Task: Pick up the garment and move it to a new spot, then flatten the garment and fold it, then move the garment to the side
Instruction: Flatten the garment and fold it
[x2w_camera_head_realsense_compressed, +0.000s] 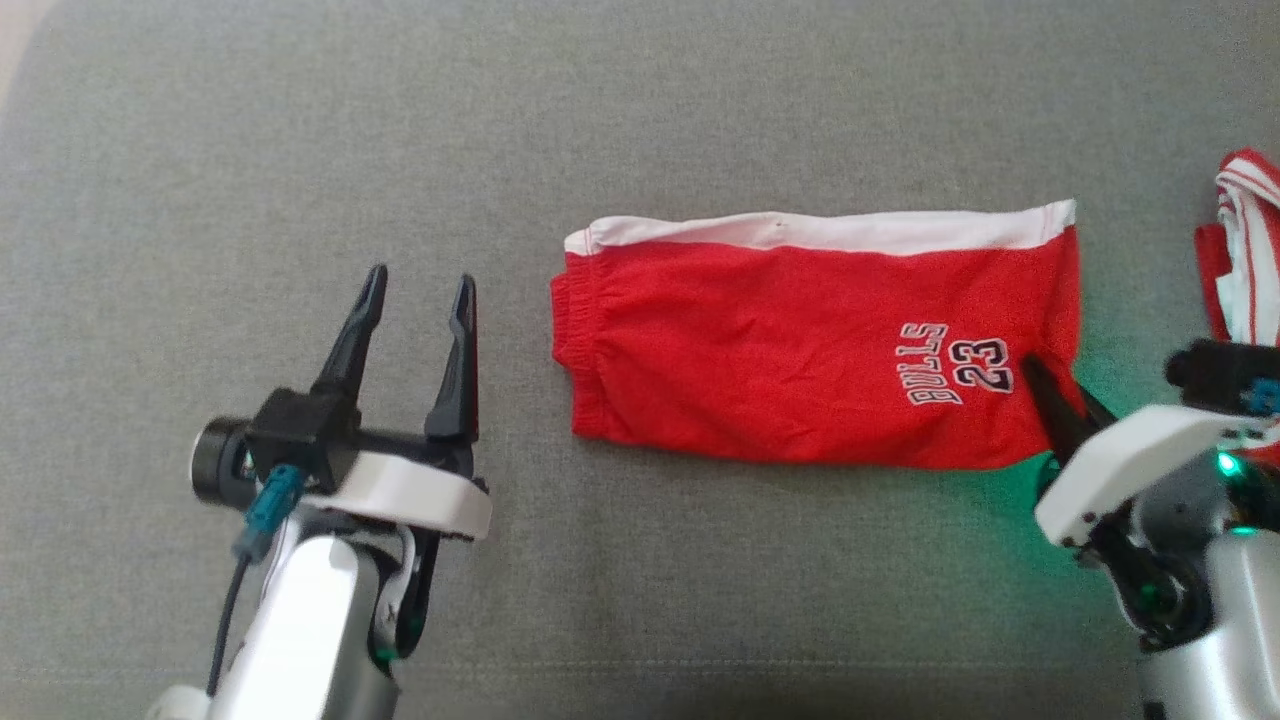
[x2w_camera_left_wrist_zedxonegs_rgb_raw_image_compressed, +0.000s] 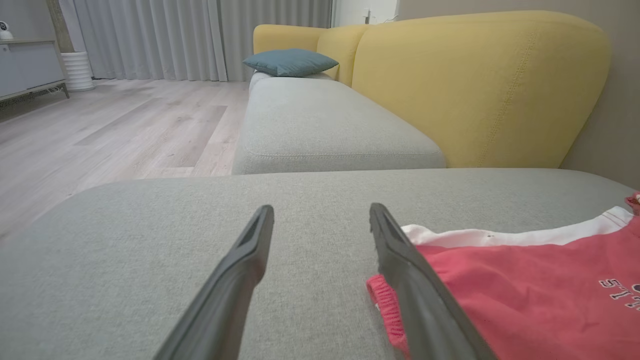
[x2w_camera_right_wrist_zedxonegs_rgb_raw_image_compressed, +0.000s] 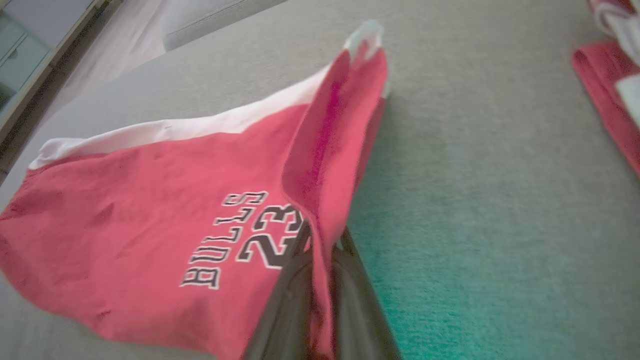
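A: Where to find the garment (x2w_camera_head_realsense_compressed: 800, 340)?
B: Mid-way across the gray sofa seat (x2w_camera_head_realsense_compressed: 300, 120), folded into a long red strip, white band along the far edge, "BULLS 23" print near the right end.
A: Flat all over?
B: Not at the right end. Corner there raised in a ridge, pinched in the right pincer (x2w_camera_right_wrist_zedxonegs_rgb_raw_image_compressed: 324, 235), fingers together on the cloth.
A: And the left pincer (x2w_camera_head_realsense_compressed: 421, 277)?
B: Fingers apart, holding nothing, low over the seat just left of the waistband end, apart from it.
A: Anything further out?
B: Red-and-white cloth (x2w_camera_head_realsense_compressed: 1245, 230) bunched at the right edge; yellow backrest (x2w_camera_left_wrist_zedxonegs_rgb_raw_image_compressed: 475, 85) and teal cushion (x2w_camera_left_wrist_zedxonegs_rgb_raw_image_compressed: 290, 62) beyond.
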